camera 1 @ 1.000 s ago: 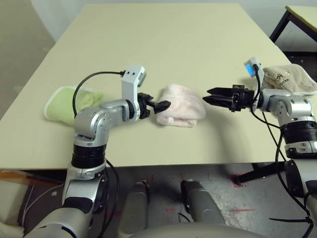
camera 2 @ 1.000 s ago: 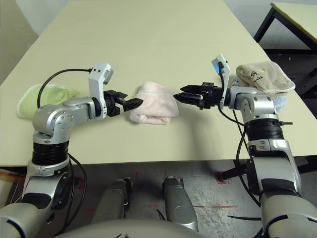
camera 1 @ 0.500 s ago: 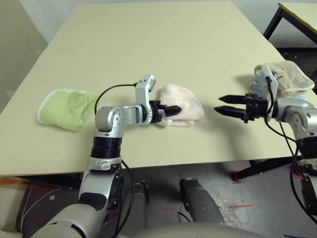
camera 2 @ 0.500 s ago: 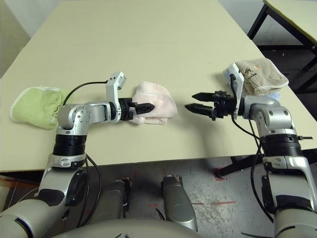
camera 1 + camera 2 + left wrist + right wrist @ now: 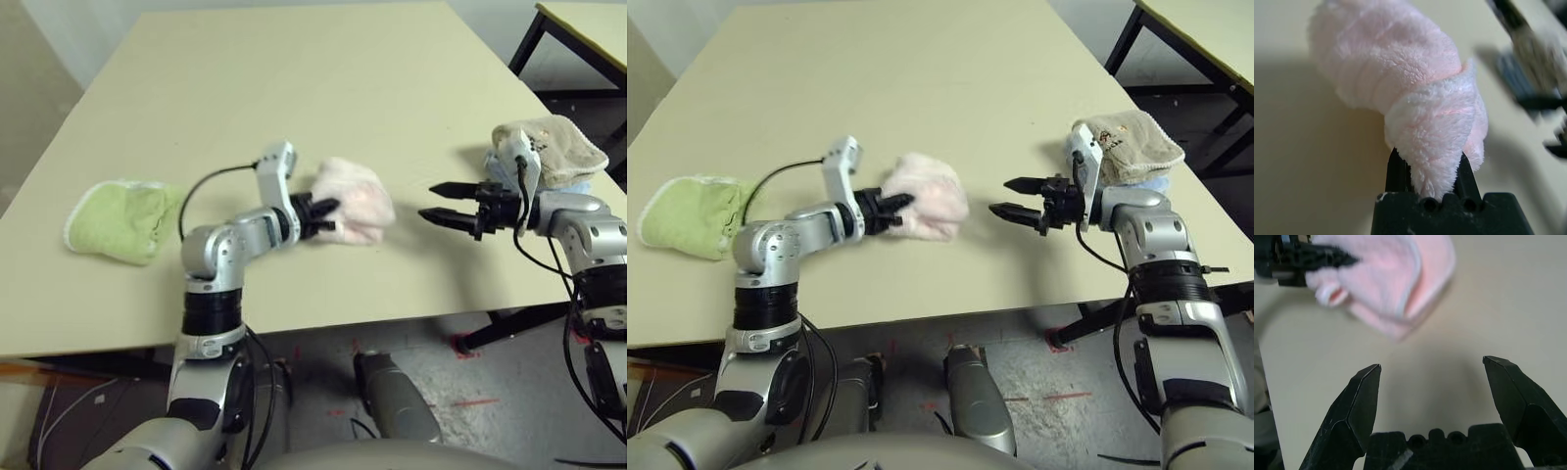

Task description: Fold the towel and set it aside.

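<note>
The pale pink fluffy towel [image 5: 355,199] is bunched into a folded bundle near the middle of the table, lifted a little at its left end. My left gripper [image 5: 323,213] is shut on that end; in the left wrist view the pink pile [image 5: 1400,93] bulges out between the black fingers [image 5: 1397,172]. My right gripper [image 5: 439,203] hovers open to the right of the towel, a short gap away, with nothing between its fingertips [image 5: 1367,379]. The towel [image 5: 1386,279] lies beyond them in the right wrist view.
A lime-green folded towel [image 5: 120,220] lies at the left of the table [image 5: 294,88]. A beige towel [image 5: 552,147] over a light blue one sits at the right edge behind my right wrist. A dark table frame [image 5: 563,44] stands at the far right.
My left gripper has closed on the towel's left end and raised it slightly, shifting the bundle. The right gripper has stayed open to the right. The camera view has shifted.
</note>
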{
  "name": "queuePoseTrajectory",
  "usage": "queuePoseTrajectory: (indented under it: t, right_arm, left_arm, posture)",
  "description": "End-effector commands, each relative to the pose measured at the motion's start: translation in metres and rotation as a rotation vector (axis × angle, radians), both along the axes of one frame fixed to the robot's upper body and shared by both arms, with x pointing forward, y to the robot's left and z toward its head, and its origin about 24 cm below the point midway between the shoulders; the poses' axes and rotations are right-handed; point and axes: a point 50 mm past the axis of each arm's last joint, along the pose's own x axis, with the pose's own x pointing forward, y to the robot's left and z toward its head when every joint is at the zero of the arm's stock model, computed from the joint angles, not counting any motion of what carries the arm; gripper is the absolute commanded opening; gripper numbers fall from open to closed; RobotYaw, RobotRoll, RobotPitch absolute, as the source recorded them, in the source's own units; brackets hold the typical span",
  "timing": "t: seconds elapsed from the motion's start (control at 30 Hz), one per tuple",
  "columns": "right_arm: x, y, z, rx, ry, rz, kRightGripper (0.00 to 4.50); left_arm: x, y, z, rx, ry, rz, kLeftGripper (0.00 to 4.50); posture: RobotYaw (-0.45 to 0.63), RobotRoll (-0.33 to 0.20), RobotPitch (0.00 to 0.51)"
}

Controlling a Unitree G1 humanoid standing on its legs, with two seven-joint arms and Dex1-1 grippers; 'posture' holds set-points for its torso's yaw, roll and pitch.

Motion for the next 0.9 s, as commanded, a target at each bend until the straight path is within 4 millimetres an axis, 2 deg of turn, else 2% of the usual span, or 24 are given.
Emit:
queuePoseTrajectory:
  t: [0.03,0.23,0.47,0.5,0.6,0.77,0.9]
  right_arm:
    - [0.004,0.006,0.004,0.005,-0.021,0.071,4.5]
    - [0.018,0.027,0.011,0.002,-0.054,0.166,4.5]
    - [0.025,0.041,0.005,-0.021,-0.052,0.221,4.5]
    - [0.026,0.042,0.004,-0.023,-0.052,0.225,4.5]
    - [0.026,0.044,0.004,-0.032,-0.051,0.237,4.5]
    - [0.027,0.044,0.002,-0.035,-0.051,0.24,4.5]
    - [0.026,0.046,0.003,-0.03,-0.051,0.243,4.5]
  left_arm:
    - [-0.013,0.021,0.018,-0.032,-0.104,0.18,0.03]
    - [-0.028,0.049,0.04,-0.072,-0.224,0.43,0.03]
    - [-0.02,0.092,0.05,-0.093,-0.275,0.662,0.03]
    - [-0.02,0.1,0.049,-0.089,-0.272,0.69,0.03]
    - [-0.023,0.121,0.041,-0.086,-0.242,0.771,0.03]
    - [-0.024,0.134,0.018,-0.104,-0.131,0.822,0.03]
    - [-0.026,0.134,-0.006,-0.109,0.012,0.809,1.4]
  posture:
    - [0.15,0.0,0.124]
    - [0.23,0.0,0.109]
    - [0.25,0.0,0.104]
    - [0.29,0.0,0.102]
    - [0.29,0.0,0.106]
    - [0.29,0.0,0.113]
    - [0.29,0.0,0.12]
